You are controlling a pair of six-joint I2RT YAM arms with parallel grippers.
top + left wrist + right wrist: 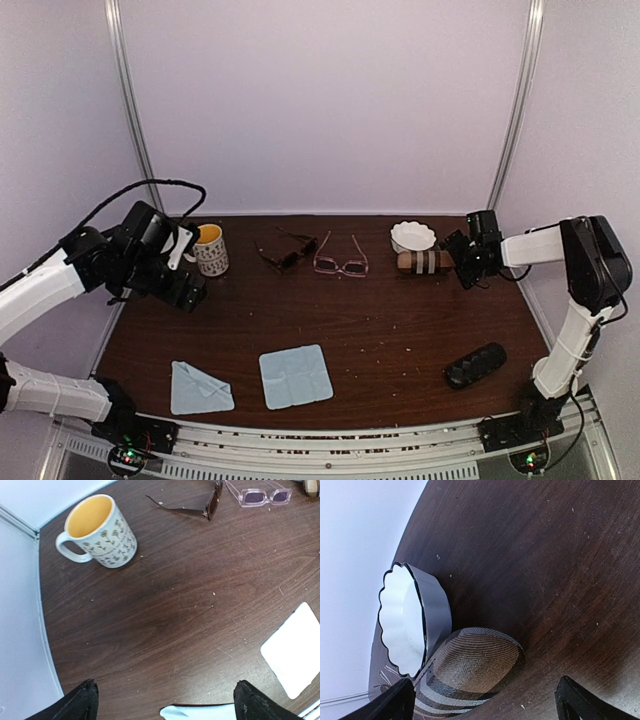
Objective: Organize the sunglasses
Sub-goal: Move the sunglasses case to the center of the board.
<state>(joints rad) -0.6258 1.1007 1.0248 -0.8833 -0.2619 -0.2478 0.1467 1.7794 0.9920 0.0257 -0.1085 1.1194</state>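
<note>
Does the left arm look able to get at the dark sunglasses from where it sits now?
Probably yes. The left hand is open, and bare table lies between it and the dark sunglasses; the mug stands off to the side, not in the path.

Robot test cell, lab sort. My left arm (40, 290) and right arm (578, 330) bolted to slotted metal rail (330, 455) at near edge of dark wood bench (380, 320). Plain white panels (320, 100) close left, far, right sides. Aluminium posts (135, 110) at far corners. Loose black cable (165, 181) over left arm. Lit circuit boards (126, 460) under rail. Staged props: mug (211, 250), bowl (413, 236), cloths (296, 376), dark sunglasses (288, 252), pink sunglasses (341, 262).
</note>
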